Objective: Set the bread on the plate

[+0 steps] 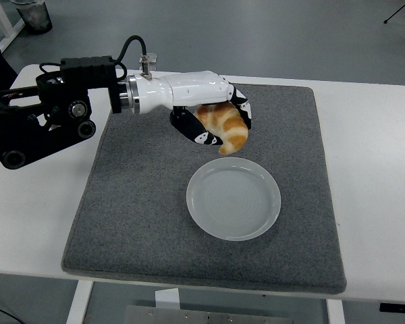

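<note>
Golden bread [224,126] clamped in left hand [212,121], short of plate [233,198]. Risk: early release drops it on mat [142,196].

a golden-brown, curved croissant-like bread [224,125], striped with paler bands, is held above a grey mat with its tip pointing down, just beyond the far rim of a round, pale, translucent plate [233,198] lying flat there.
</note>
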`<action>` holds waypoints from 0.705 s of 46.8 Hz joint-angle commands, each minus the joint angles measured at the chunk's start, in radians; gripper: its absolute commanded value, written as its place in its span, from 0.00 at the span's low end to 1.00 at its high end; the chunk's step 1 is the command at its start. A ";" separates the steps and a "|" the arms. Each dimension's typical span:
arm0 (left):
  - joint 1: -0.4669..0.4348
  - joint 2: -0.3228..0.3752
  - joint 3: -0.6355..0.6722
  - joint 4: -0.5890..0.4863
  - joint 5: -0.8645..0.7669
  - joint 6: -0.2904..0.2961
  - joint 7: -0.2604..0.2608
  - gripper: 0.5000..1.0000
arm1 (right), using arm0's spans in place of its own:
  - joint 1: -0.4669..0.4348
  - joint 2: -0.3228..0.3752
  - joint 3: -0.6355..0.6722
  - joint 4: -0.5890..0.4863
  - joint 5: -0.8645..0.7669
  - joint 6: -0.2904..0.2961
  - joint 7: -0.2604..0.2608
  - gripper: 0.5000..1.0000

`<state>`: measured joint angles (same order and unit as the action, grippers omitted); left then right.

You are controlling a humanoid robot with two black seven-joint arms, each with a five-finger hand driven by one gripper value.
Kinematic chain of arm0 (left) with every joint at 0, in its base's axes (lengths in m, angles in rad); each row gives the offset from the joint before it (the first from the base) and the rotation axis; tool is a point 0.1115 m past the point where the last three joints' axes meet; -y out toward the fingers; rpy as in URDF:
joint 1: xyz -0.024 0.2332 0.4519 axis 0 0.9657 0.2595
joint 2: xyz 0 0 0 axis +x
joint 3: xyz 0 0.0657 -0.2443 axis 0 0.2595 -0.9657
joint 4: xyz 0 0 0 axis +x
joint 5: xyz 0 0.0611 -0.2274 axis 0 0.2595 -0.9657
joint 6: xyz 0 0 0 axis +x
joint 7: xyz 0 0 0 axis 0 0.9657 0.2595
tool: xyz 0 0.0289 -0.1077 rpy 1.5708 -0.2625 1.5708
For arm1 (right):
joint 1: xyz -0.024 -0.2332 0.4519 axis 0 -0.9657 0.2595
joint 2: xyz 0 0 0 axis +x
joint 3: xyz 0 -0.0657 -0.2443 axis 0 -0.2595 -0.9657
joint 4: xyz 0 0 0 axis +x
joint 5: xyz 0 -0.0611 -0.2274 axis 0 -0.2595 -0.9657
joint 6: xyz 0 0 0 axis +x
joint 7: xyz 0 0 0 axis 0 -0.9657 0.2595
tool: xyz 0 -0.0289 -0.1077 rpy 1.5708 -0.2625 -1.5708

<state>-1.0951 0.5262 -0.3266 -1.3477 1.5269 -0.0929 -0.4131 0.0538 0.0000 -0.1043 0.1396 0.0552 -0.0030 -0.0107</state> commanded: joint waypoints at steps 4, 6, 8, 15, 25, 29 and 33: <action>0.064 -0.060 -0.002 0.015 0.093 0.013 0.002 0.00 | 0.000 0.000 0.000 0.000 0.000 0.000 0.000 0.90; 0.077 -0.077 -0.002 0.025 0.107 0.015 0.002 0.00 | 0.000 0.000 0.000 0.000 0.000 0.000 0.000 0.91; 0.089 -0.100 0.000 0.038 0.116 0.015 0.003 0.00 | 0.000 0.000 0.000 0.000 0.000 0.000 0.000 0.90; 0.132 -0.156 0.000 0.085 0.179 0.021 0.004 0.00 | 0.000 0.000 0.000 0.000 0.000 0.000 0.000 0.90; 0.166 -0.207 0.000 0.139 0.242 0.022 0.005 0.00 | 0.000 0.000 0.000 0.000 0.000 0.000 0.000 0.91; 0.169 -0.213 0.001 0.153 0.246 0.038 0.007 0.00 | 0.000 0.000 0.000 0.000 0.000 0.000 0.000 0.91; 0.176 -0.215 0.011 0.163 0.271 0.065 0.007 0.00 | 0.000 0.000 0.000 0.000 0.000 0.000 0.000 0.90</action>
<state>-0.9258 0.3121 -0.3244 -1.1915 1.7805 -0.0463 -0.4066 0.0537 0.0000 -0.1043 0.1396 0.0552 -0.0031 -0.0108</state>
